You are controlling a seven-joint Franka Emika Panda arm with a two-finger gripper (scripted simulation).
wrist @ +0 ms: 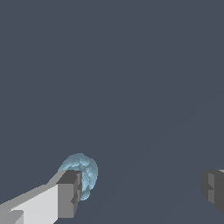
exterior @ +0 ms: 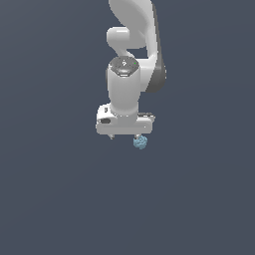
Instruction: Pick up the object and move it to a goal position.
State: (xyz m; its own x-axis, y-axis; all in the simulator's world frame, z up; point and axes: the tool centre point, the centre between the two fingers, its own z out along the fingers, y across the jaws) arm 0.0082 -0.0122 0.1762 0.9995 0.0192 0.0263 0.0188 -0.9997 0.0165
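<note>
Flat dark slate-grey ground everywhere, exterior view first. White Panda arm [exterior: 130, 55] dropping straight down from the top, white gripper [exterior: 125, 135] pointing at the floor. Tiny light-blue bumpy lump [exterior: 140, 143] peeking out just under the gripper's edge, toward the exterior view's right. Over to the wrist view: jaws spread wide, gripping nothing. Lump [wrist: 83, 173] sitting right against one grey finger pad [wrist: 70, 193], mostly behind it; opposite pad [wrist: 213, 188] well apart.

Plain dark slate-grey ground [exterior: 55, 199] only, flat and unmarked, filling the exterior view edge to edge. Same grey ground [wrist: 131, 65] across the wrist view, crossed by one faint paler diagonal streak [wrist: 175, 127]. No seams, walls or horizon discernible on that ground.
</note>
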